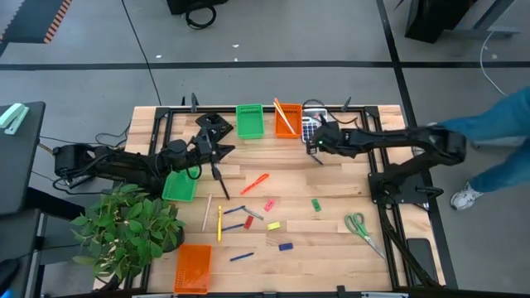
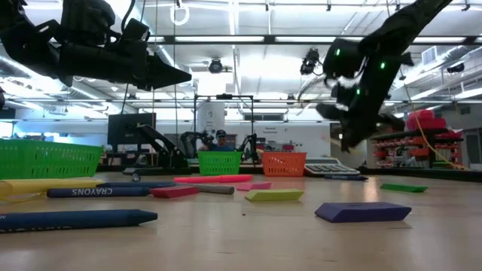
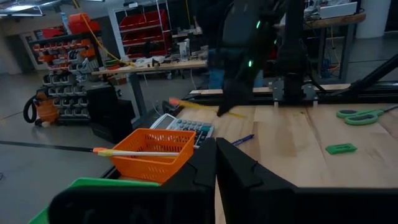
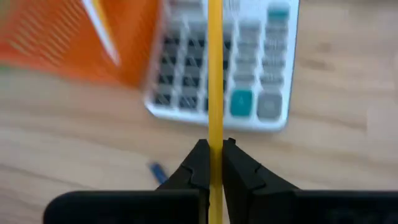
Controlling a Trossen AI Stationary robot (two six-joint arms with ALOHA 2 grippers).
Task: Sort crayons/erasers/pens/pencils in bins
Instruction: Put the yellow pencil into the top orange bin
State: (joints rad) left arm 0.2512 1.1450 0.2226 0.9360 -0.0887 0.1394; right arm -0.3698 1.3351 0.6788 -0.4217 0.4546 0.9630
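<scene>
My right gripper [image 4: 212, 149] is shut on a thin yellow pencil [image 4: 215, 74] above the grey calculator [image 1: 310, 128], next to the far orange bin [image 1: 287, 118]. It also shows in the left wrist view [image 3: 205, 107]. My left gripper [image 3: 216, 163] is shut and empty, in the air near the left green bin [image 1: 180, 185]. Another green bin [image 1: 250, 121] stands at the far edge and an orange bin [image 1: 193, 267] at the near left. Crayons [image 1: 259, 181], erasers [image 1: 269, 204], pens [image 1: 241, 256] and pencils [image 1: 219, 222] lie flat mid-table. My right gripper pinches the yellow pencil's shaft [image 4: 215, 134] between its two fingers. The fingers come from above, slanting down. The pencil is lifted clear over the calculator and runs about level, one end reaching out toward the orange bin [image 3: 177, 102].
A pencil [image 3: 134, 151] lies across the far orange bin. Green-handled scissors [image 1: 358, 225] lie at the near right. A potted plant [image 1: 124, 223] stands at the near left edge. A person's legs [image 1: 497, 141] show beyond the table's right side.
</scene>
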